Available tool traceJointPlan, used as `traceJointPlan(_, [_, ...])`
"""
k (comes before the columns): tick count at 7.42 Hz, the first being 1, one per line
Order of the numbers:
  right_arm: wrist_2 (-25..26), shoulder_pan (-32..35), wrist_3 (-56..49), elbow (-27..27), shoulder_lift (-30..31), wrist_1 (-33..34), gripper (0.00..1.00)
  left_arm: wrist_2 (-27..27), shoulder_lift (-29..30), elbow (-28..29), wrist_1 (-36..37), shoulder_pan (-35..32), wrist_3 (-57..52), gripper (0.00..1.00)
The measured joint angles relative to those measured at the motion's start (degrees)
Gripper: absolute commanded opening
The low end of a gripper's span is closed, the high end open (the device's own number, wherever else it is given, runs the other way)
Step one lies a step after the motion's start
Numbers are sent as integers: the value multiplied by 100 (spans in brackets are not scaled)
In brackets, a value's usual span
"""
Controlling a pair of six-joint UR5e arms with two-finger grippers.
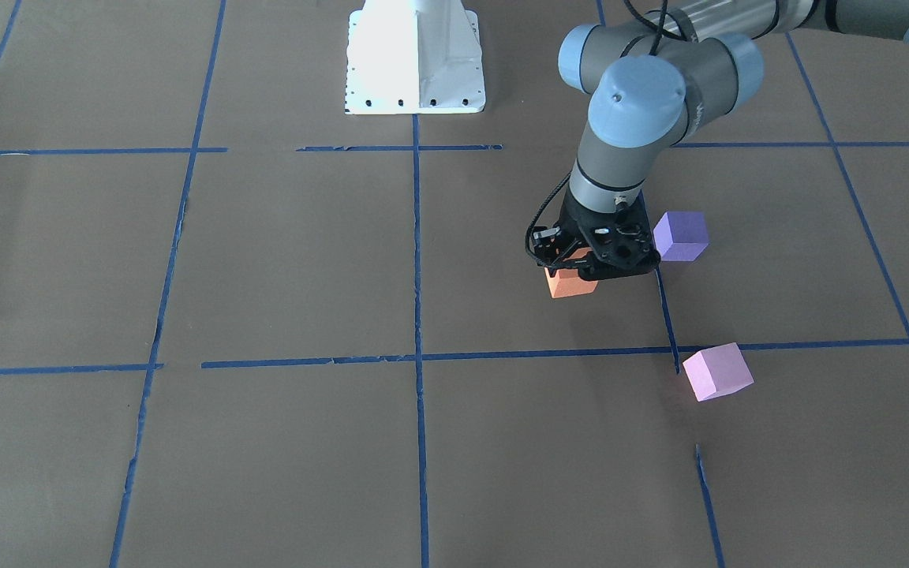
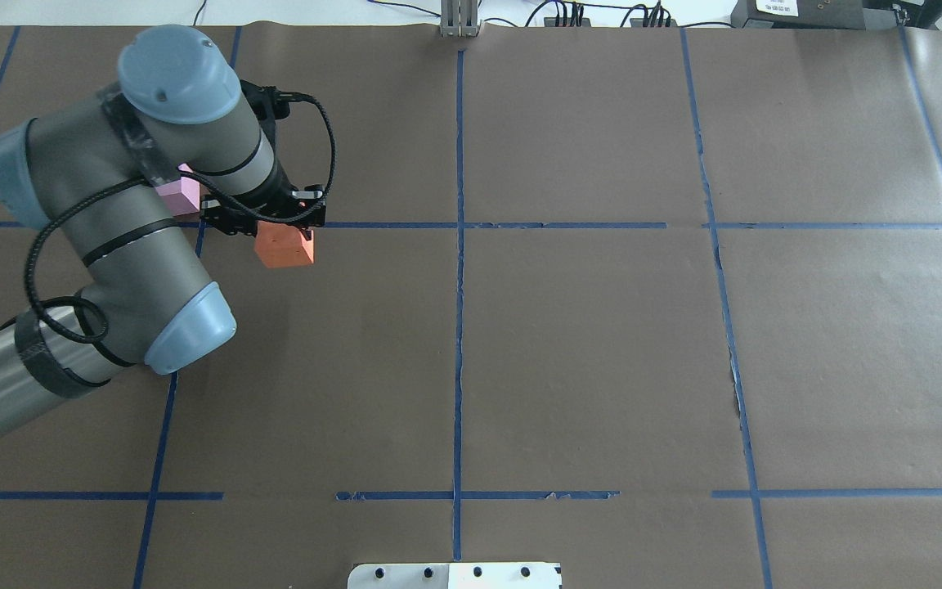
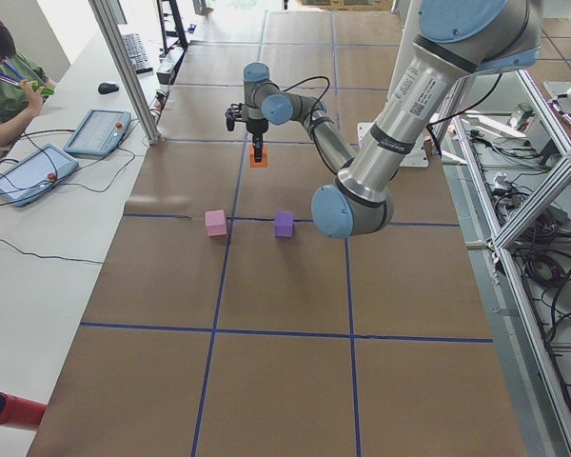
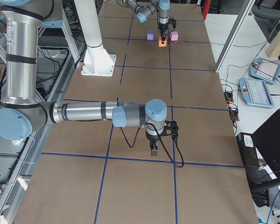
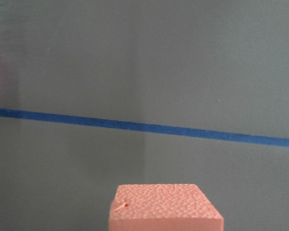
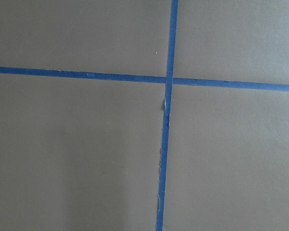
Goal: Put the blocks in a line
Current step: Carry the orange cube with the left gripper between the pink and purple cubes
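Beside the purple block [image 1: 680,235], the left gripper [image 1: 578,265] clasps the orange block [image 1: 571,282] — the pink block [image 1: 717,371] lies apart. Whether the right gripper's [image 4: 153,150] jaws are wide or narrow — cannot tell.

No text, brand, number or sign can be read. A white label [image 2: 776,6], well apart from the left gripper's [image 2: 280,232] jaws, is printed too small to be made out.

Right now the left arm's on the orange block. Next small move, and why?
Probably shift the orange block toward the robot's left, into the gap between the purple block and the pink block. The left gripper looks closed on it, and it sits off the line those two form; the gap looks wide enough.
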State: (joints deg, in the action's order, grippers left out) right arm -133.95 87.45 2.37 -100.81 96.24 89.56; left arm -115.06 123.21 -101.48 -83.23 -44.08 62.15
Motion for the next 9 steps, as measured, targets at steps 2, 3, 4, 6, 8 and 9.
traceJointPlan(2, [0, 0, 0, 0, 0, 0, 100, -299, -725, -392, -44, -366, -631, 0])
traceJointPlan(3, [0, 0, 0, 0, 0, 0, 100, -540, -1203, -415, -465, -538, -830, 0])
traceJointPlan(4, [0, 0, 0, 0, 0, 0, 100, -653, -1547, -315, -976, -636, -889, 0])
traceJointPlan(6, [-2, 0, 0, 0, 0, 0, 100, -707, -1764, 87, -1512, -674, -907, 0])
traceJointPlan(8, [-2, 0, 0, 0, 0, 0, 100, -696, -1782, 397, -1785, -658, -911, 0])
traceJointPlan(9, [-1, 0, 0, 0, 0, 0, 100, -689, -1781, 576, -1992, -652, -909, 0])
